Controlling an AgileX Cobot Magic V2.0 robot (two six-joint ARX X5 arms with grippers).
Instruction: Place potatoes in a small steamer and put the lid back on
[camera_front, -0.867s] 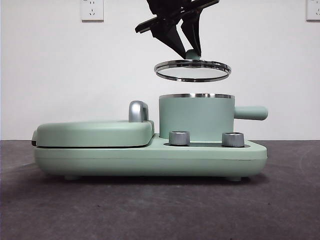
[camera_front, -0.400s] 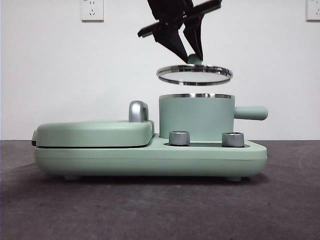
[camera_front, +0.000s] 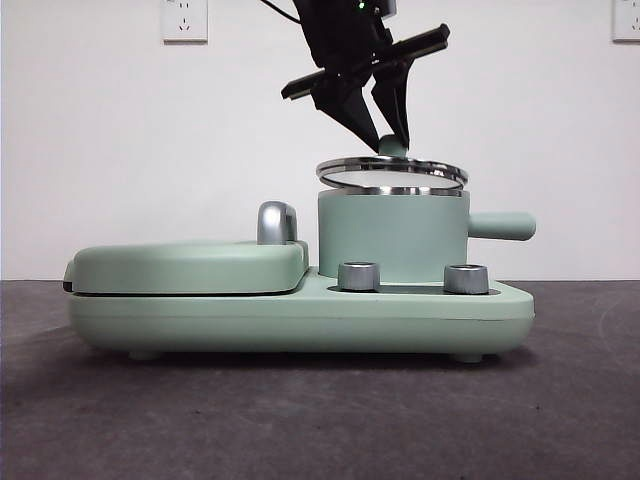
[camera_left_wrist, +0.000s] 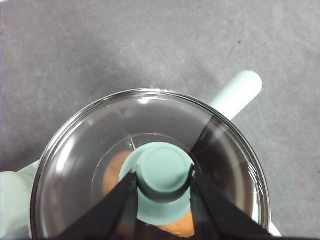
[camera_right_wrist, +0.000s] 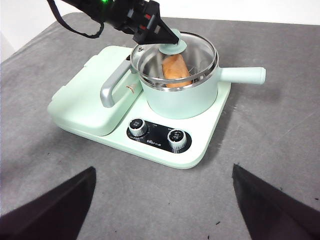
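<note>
The mint-green small steamer (camera_front: 392, 235) stands on the right half of the green cooker base, its side handle (camera_front: 502, 225) pointing right. The orange-brown potato (camera_right_wrist: 174, 69) lies inside it; it also shows through the glass in the left wrist view (camera_left_wrist: 114, 170). My left gripper (camera_front: 385, 138) is shut on the knob (camera_left_wrist: 163, 172) of the clear glass lid (camera_front: 392, 171) and holds it just above the steamer's steel rim, slightly tilted. The lid also shows in the right wrist view (camera_right_wrist: 200, 55). My right gripper (camera_right_wrist: 162, 200) is open and empty, high above the table in front of the cooker.
The flat green hinged griddle (camera_front: 190, 265) with a chrome handle (camera_front: 276, 222) takes up the left half of the cooker. Two steel dials (camera_front: 358, 276) sit on the front of the base (camera_front: 300, 320). Dark grey table all around; white wall with sockets behind.
My left gripper has lowered the lid from well above the steamer to just over its rim. The right arm has not visibly moved.
</note>
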